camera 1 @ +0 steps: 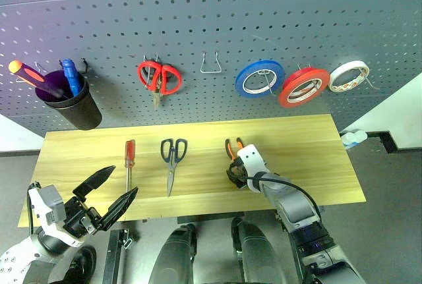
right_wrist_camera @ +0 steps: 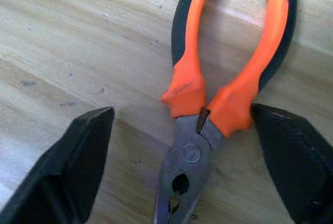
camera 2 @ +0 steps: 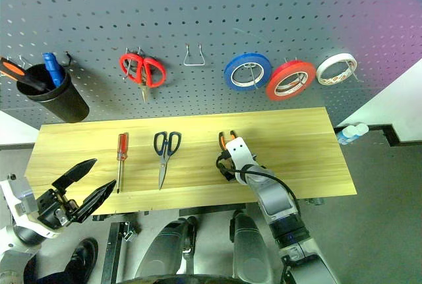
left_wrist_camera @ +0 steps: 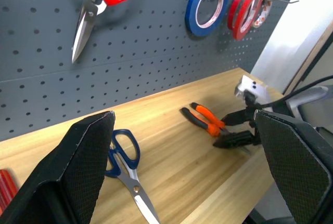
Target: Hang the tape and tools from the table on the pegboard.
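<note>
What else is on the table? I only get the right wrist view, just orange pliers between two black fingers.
Observer: Dark-handled scissors lie left of the pliers, and a red screwdriver lies further left.
Operator: Is anything hung up yet?
Observer: Yes, the pegboard carries red scissors, a blue tape roll, a red roll and a white roll.
Operator: What is the other arm doing?
Observer: The left gripper hangs open at the table's near edge, holding nothing.
</note>
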Controlling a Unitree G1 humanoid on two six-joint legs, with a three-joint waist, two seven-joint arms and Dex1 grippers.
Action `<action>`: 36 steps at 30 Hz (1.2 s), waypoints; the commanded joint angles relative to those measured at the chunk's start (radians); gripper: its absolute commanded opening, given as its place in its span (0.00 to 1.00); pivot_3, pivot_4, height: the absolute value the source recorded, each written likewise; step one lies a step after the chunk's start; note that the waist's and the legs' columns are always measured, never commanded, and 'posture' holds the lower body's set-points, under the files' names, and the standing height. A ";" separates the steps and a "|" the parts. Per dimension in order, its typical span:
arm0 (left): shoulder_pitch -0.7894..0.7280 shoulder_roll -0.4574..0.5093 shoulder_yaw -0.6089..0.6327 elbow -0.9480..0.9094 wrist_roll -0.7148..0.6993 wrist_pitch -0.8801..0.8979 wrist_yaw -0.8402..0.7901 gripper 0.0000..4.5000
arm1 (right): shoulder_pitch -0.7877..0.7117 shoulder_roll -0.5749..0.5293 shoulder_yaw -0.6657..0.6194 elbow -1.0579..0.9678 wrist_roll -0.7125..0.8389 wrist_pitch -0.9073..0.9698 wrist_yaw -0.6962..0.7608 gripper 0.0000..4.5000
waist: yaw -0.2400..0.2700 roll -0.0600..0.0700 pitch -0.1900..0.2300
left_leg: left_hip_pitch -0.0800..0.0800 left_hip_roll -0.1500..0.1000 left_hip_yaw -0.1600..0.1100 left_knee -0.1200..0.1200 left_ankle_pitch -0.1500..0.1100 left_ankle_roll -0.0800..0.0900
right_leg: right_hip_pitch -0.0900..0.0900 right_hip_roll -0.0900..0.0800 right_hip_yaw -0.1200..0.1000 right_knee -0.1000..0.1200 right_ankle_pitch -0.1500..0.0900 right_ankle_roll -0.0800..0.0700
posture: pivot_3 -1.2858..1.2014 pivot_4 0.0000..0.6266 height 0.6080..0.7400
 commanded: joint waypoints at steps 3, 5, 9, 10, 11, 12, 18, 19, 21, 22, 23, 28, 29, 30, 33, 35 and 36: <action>0.007 0.003 0.005 -0.006 -0.003 -0.001 -0.004 1.00 | -0.061 0.039 -0.053 0.066 -0.019 0.011 -0.074 0.95 | -0.002 0.000 0.000 | 0.000 0.000 0.000 0.000 0.000 0.000 | 0.000 0.000 0.000 0.000 0.000 0.001 | 0.56 0.52 0.98; 0.006 0.002 0.005 -0.009 -0.007 0.000 -0.003 1.00 | -0.081 0.057 -0.071 0.075 -0.013 0.026 -0.091 0.95 | -0.001 0.000 0.000 | 0.000 0.000 0.000 -0.001 0.000 0.000 | -0.001 0.000 0.000 0.000 0.002 0.003 | 0.56 0.52 0.98; 0.002 0.003 0.008 -0.008 -0.005 -0.005 -0.003 1.00 | -0.078 0.080 -0.059 0.079 -0.022 0.047 -0.095 0.95 | -0.001 0.000 0.000 | -0.001 0.000 0.000 -0.001 0.000 0.000 | -0.002 0.000 0.000 0.000 0.002 0.003 | 0.56 0.51 0.98; 0.001 0.003 0.009 -0.007 -0.004 -0.006 -0.003 1.00 | -0.075 0.083 -0.057 0.081 -0.026 0.047 -0.098 0.95 | -0.001 0.000 0.000 | -0.001 0.000 0.000 -0.001 0.000 0.000 | -0.001 0.000 0.000 0.000 0.002 0.003 | 0.56 0.51 0.98; 0.001 0.003 0.009 -0.008 -0.006 -0.006 -0.003 1.00 | -0.072 0.082 -0.050 0.082 -0.034 0.048 -0.102 0.95 | -0.002 0.000 0.000 | -0.001 0.000 0.000 -0.001 0.000 0.000 | -0.001 0.000 0.000 0.000 0.002 0.003 | 0.56 0.51 0.98; 0.003 0.004 0.010 -0.010 -0.006 -0.006 -0.005 1.00 | -0.065 0.091 -0.060 0.074 -0.031 0.064 -0.112 0.95 | -0.002 0.000 0.000 | -0.001 0.000 0.000 -0.001 0.000 0.000 | -0.001 0.000 0.000 0.000 0.002 0.003 | 0.56 0.51 0.98; 0.004 0.003 0.011 -0.006 -0.006 -0.006 -0.006 1.00 | -0.060 0.160 -0.131 0.044 -0.008 0.180 -0.180 0.95 | -0.002 0.000 0.000 | -0.001 0.000 0.000 -0.001 0.000 0.000 | -0.001 0.000 0.000 0.000 0.001 0.002 | 0.56 0.51 0.98; 0.001 0.003 0.010 -0.004 -0.006 -0.007 -0.007 1.00 | -0.068 0.179 -0.152 0.039 -0.002 0.203 -0.198 0.95 | -0.002 0.000 0.000 | -0.001 0.000 0.000 -0.001 0.000 0.000 | -0.001 0.000 0.000 0.000 0.001 0.002 | 0.56 0.51 0.98; -0.005 0.004 0.008 0.001 -0.005 -0.007 -0.008 1.00 | -0.082 0.205 -0.178 0.026 0.007 0.238 -0.218 0.95 | -0.002 0.000 0.000 | -0.001 0.000 0.000 -0.001 0.000 0.000 | -0.001 0.000 0.000 0.000 0.001 0.002 | 0.56 0.51 0.98; -0.007 0.004 0.007 0.004 -0.004 -0.008 -0.009 1.00 | -0.090 0.229 -0.203 0.016 0.016 0.271 -0.240 0.95 | -0.001 0.000 0.000 | -0.001 0.000 0.000 -0.001 0.000 0.000 | -0.001 0.000 0.000 0.001 0.001 0.002 | 0.56 0.50 0.98; -0.010 0.004 0.006 0.005 -0.002 -0.009 -0.009 1.00 | -0.098 0.246 -0.220 0.007 0.022 0.296 -0.252 0.95 | -0.001 0.000 0.000 | -0.001 0.000 0.000 -0.001 0.000 0.000 | -0.001 0.000 0.000 0.001 0.001 0.002 | 0.56 0.50 0.98; -0.015 0.001 0.000 0.007 0.002 -0.011 -0.011 1.00 | -0.115 0.297 -0.249 -0.040 0.035 0.356 -0.280 0.95 | -0.002 0.000 0.000 | -0.001 0.000 0.000 -0.001 0.000 0.000 | -0.001 0.000 0.000 0.000 0.002 0.003 | 0.56 0.50 0.98; -0.015 0.001 0.000 0.008 0.003 -0.011 -0.011 1.00 | -0.117 0.297 -0.242 -0.046 0.031 0.358 -0.280 0.95 | -0.002 0.000 0.000 | -0.001 0.000 0.000 -0.001 0.000 0.000 | -0.002 0.000 0.000 0.000 0.002 0.003 | 0.56 0.50 0.98; -0.016 0.001 -0.001 0.009 0.004 -0.011 -0.011 1.00 | -0.117 0.304 -0.247 -0.049 0.034 0.365 -0.282 0.95 | -0.003 0.000 0.000 | -0.001 0.000 0.000 -0.001 0.000 0.000 | -0.002 0.000 0.000 0.000 0.002 0.003 | 0.56 0.50 0.98; -0.021 0.002 -0.002 0.011 0.007 -0.012 -0.011 1.00 | -0.107 0.306 -0.238 -0.052 0.027 0.370 -0.284 0.95 | -0.003 0.000 0.000 | -0.001 0.000 0.000 -0.001 0.000 0.000 | -0.002 0.000 0.000 0.000 0.002 0.003 | 0.56 0.50 0.98; -0.022 0.002 -0.001 0.012 0.007 -0.012 -0.011 1.00 | -0.107 0.299 -0.226 -0.044 0.021 0.355 -0.280 0.91 | -0.003 0.000 0.000 | -0.001 0.000 0.000 -0.001 0.000 0.000 | -0.002 0.000 -0.001 0.001 0.002 0.003 | 0.56 0.49 0.98; -0.022 0.001 0.000 0.013 0.006 -0.013 -0.012 1.00 | -0.111 0.300 -0.227 -0.038 0.022 0.349 -0.279 0.86 | -0.003 0.000 0.000 | -0.001 0.000 0.000 -0.001 0.000 0.000 | -0.002 0.000 -0.001 0.001 0.002 0.003 | 0.56 0.49 0.98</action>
